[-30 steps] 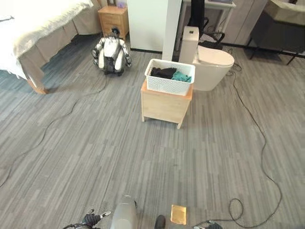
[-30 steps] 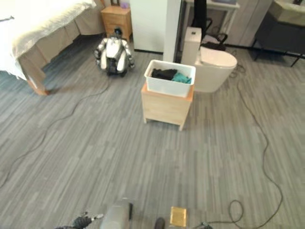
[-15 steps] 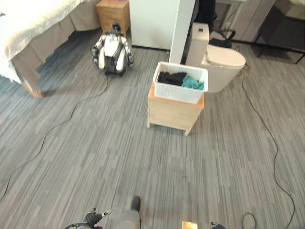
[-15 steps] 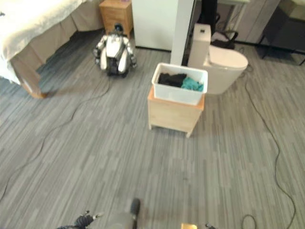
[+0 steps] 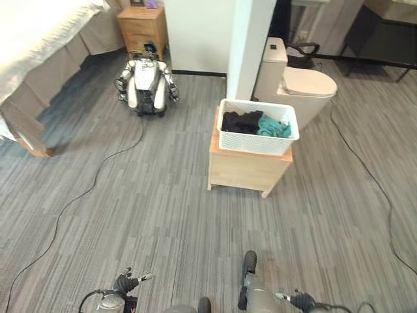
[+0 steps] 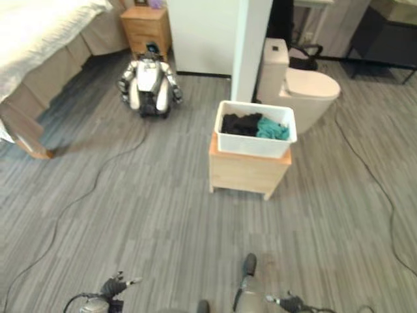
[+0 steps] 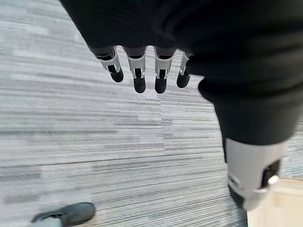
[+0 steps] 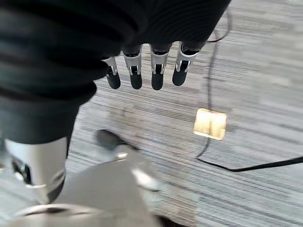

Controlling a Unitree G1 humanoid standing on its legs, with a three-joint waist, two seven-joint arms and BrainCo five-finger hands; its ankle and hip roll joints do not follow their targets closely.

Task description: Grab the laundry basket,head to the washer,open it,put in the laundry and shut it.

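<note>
Both hands hang low at the robot's sides and hold nothing. The left hand (image 7: 142,71) has its fingers straight and relaxed over the grey striped floor (image 5: 130,215), and the right hand (image 8: 147,66) shows the same loose, straight fingers above a small tan square (image 8: 210,124) that lies on the floor. In the head views the two hands sit at the lower edge, left and right of the middle.

From the hands outward, the laundry basket (image 5: 257,127) lies well ahead and a little to the robot's right, so the right hand seems slightly nearer, though both are far from it. The basket stands on a low wooden cabinet (image 5: 247,169); its long axis runs across the view, so one long side faces the robot and the short ends point left and right. It probably has to walk forward before either hand can reach those ends.

The basket is white, with a perforated wall, upright, and it holds dark clothes (image 5: 240,121) on its left side and a teal cloth (image 5: 273,128) on its right. Just behind it stands a white toilet (image 5: 296,85); a small robot toy (image 5: 144,85) sits further left.
</note>
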